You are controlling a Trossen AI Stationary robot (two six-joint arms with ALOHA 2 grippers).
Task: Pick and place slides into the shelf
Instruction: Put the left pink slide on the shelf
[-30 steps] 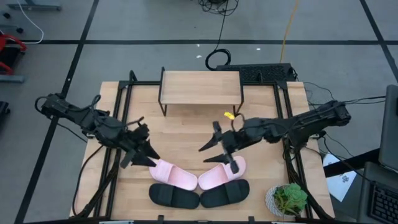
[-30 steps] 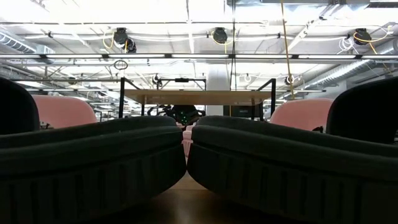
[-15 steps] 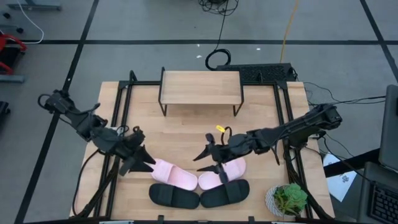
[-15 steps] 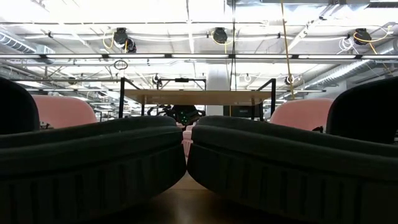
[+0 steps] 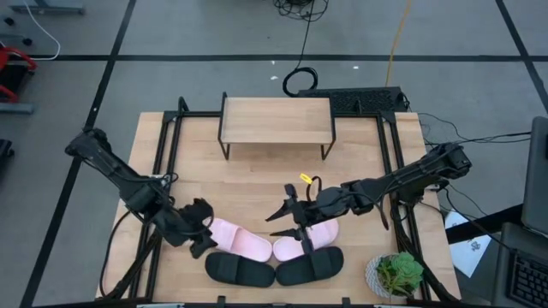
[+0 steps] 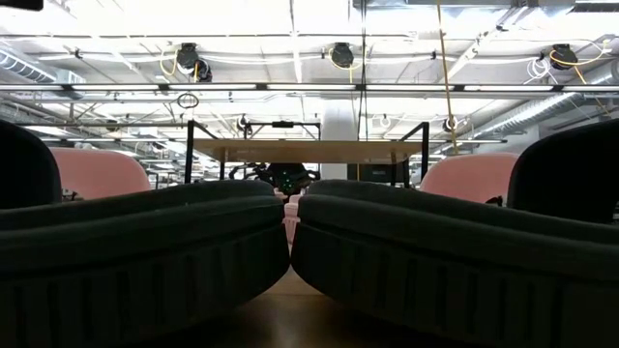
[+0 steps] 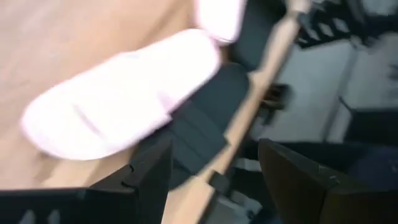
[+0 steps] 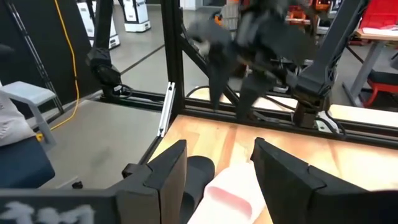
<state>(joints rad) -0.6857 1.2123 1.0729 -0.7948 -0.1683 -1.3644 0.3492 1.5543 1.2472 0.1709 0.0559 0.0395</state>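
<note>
Two pale pink slides lie flat on the wooden table, with two black slides in front of them at the near edge. The shelf stands on its thin black legs at the far side. My left gripper is open, slanting down beside the left pink slide's outer end. My right gripper is open and nearly level above the right pink slide. Neither gripper touches anything.
A small potted plant stands at the table's near right corner. Black frame rails run along both sides of the table. Bare wood lies between the shelf and the slides.
My left gripper has swung toward the table's near edge and sunk, tipping more steeply down and rolling, ending beside the left pink slide. My right gripper has come down and toward the near edge over the right pink slide, then stopped. The slides have not moved.
</note>
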